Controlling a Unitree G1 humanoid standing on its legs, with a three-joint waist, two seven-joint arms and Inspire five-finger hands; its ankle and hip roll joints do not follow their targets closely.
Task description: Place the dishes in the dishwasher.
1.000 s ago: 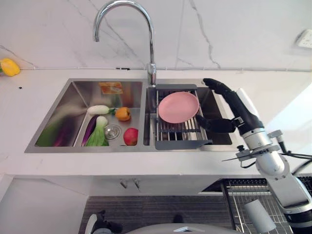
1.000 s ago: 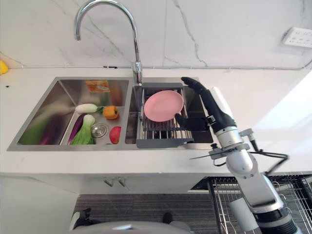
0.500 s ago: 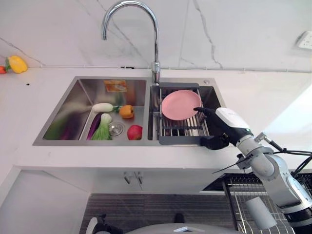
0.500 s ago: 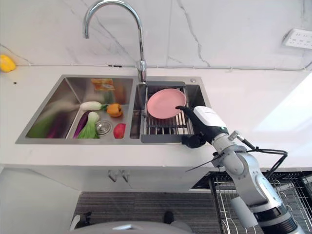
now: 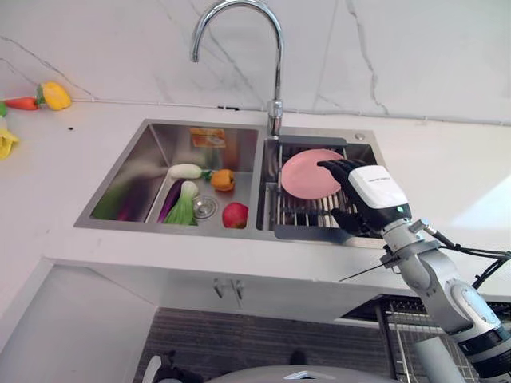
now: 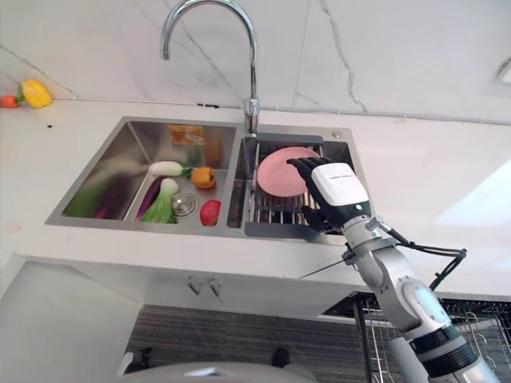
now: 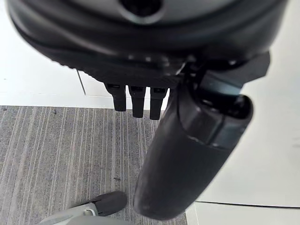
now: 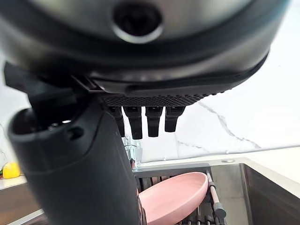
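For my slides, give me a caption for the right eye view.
Open right hand poised over the pink plate on the sink rack.

A: Right hand [image 5: 369, 195]: dark body, white plate over its back, a small green light near the wrist end.
B: Arm behind it is silver-grey, rounded segments, with a dark band low on the forearm.
A: Fingers [image 8: 149, 120] in the right wrist view: black, blocky, with a textured black strip above them.
B: Left hand [image 7: 197, 140]: same dark casing, thick smooth thumb.
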